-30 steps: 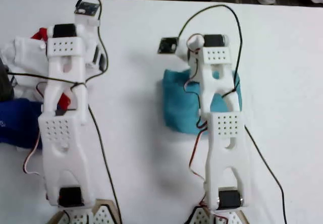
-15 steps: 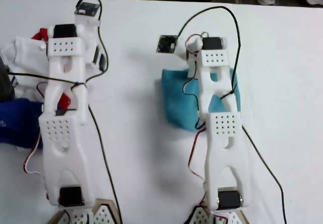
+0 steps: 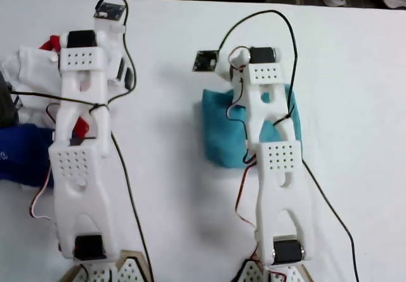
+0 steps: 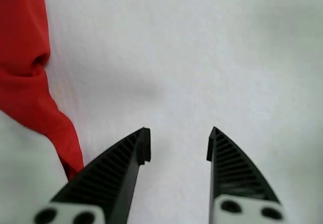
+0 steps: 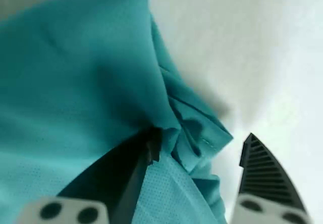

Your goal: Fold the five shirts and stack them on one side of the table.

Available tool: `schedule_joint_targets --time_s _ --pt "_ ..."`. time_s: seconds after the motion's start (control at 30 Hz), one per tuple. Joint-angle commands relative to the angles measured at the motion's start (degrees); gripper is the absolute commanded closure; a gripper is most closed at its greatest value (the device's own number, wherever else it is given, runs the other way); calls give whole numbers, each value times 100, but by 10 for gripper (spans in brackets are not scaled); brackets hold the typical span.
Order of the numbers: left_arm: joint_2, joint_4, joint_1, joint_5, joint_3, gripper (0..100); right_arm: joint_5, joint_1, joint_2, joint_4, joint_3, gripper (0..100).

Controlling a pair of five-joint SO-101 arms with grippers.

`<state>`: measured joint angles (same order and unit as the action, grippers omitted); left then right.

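While the right claw [image 5: 202,142] stands spread at the edge of the teal shirt [image 3: 222,129], one finger is dug into a bunched fold and the other hangs over bare table [image 3: 355,72]; it pinches nothing. The shirt lies near the middle of the table, under the right arm, as a rough folded block.

If the claw closes here, it may catch only the top layer, so the fold could peel open when lifted. The buried finger could also drag the whole block across the smooth tabletop and skew it.

The teal cloth is a thin, finely pitted knit with a stitched hem, and it is crumpled into soft ridges at that edge. The left claw [image 4: 179,133] is also spread and empty, its ribbed black fingers [image 4: 121,168] over a plain white surface just beside the red shirt [image 4: 30,82], which drapes in a limp roll. A white shirt [image 3: 32,72] and a blue shirt [image 3: 22,152] lie heaped by the left edge.
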<state>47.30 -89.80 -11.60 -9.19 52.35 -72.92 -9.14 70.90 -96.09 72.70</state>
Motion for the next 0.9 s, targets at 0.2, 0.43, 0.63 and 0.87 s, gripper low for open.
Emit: schedule_joint_targets --time_s 0.2,0.43,0.63,0.87 --pt "-404 44 44 -26 13 790 35 -22 -136 -154 -378 978" --pt "-413 44 44 -26 31 790 501 374 -189 -154 -308 978" --pt "-413 44 44 -26 22 790 2497 1305 -136 -154 334 978" --pt "-404 44 44 -26 22 790 2963 2580 -189 -66 378 978"
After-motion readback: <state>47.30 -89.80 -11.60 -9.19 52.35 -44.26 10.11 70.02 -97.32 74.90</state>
